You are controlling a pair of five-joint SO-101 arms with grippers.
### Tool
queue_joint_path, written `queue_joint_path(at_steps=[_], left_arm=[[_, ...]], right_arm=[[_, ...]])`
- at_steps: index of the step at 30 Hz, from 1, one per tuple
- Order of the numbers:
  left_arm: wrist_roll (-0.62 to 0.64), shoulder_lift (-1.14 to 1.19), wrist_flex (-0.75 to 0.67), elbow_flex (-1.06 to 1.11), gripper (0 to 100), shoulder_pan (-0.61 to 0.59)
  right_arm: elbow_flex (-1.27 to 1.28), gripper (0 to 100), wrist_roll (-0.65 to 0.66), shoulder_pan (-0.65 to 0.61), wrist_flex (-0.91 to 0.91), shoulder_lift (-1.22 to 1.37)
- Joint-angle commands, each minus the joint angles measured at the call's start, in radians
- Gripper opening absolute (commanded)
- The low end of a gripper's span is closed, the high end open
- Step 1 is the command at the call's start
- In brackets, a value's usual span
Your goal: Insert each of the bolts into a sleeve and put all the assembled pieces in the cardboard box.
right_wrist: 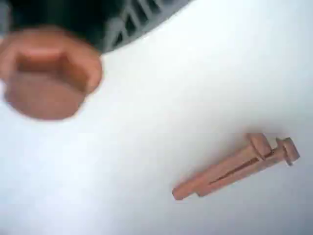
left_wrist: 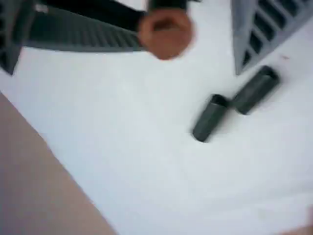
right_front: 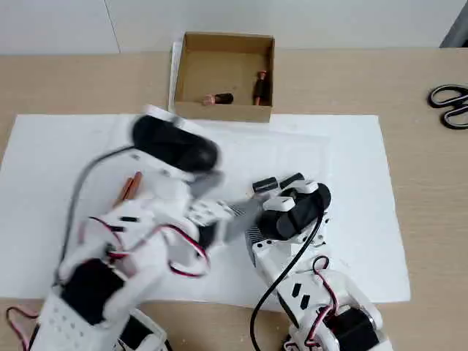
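Observation:
A copper bolt (right_wrist: 49,73) hangs above the white paper with my right gripper (right_front: 247,223) shut on the black sleeve around it, its hex head (left_wrist: 164,32) towards both wrist cameras. My left gripper (right_front: 232,210) meets it mid-table and stands open, one grey finger (left_wrist: 259,34) well clear of the bolt. Two black sleeves (right_front: 267,183) (right_front: 292,179) lie side by side on the paper just beyond the grippers, also sleeves (left_wrist: 210,117) (left_wrist: 257,88). Two loose bolts (right_front: 128,189) lie together at the left, also bolts (right_wrist: 234,166). The cardboard box (right_front: 189,73) holds two assembled pieces (right_front: 217,99) (right_front: 260,86).
A white paper sheet (right_front: 351,161) covers the middle of the wooden table (right_front: 66,80). Scissors (right_front: 450,104) lie at the far right edge. Both arm bases stand along the near edge, with cables trailing from them.

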Motion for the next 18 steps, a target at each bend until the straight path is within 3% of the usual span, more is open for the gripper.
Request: queue_joint_path(at_steps=[1, 4, 8, 10, 14, 18], left_arm=[[-0.011, -0.012, 0.107, -0.105, 27, -0.183], [-0.049, -0.006, 0.216, -0.116, 27, -0.376], [-0.282, -0.012, 0.276, -0.099, 27, -0.657], [-0.336, -0.012, 0.287, -0.101, 27, -0.769], [-0.338, -0.012, 0.307, -0.102, 27, -0.887], [-0.338, -0.012, 0.336, -0.102, 27, -0.896]], right_arm=[[-0.011, 0.4, -0.002, 0.031, -0.07, -0.008], [-0.011, 0.4, -0.002, 0.104, -0.074, -0.001], [-0.032, 0.4, 0.0, 0.199, -0.073, 0.058], [-0.101, 0.4, 0.014, 0.234, -0.073, 0.143], [-0.374, 0.4, 0.041, 0.274, -0.079, 0.423], [-0.718, 0.4, 0.041, 0.278, -0.084, 0.806]])
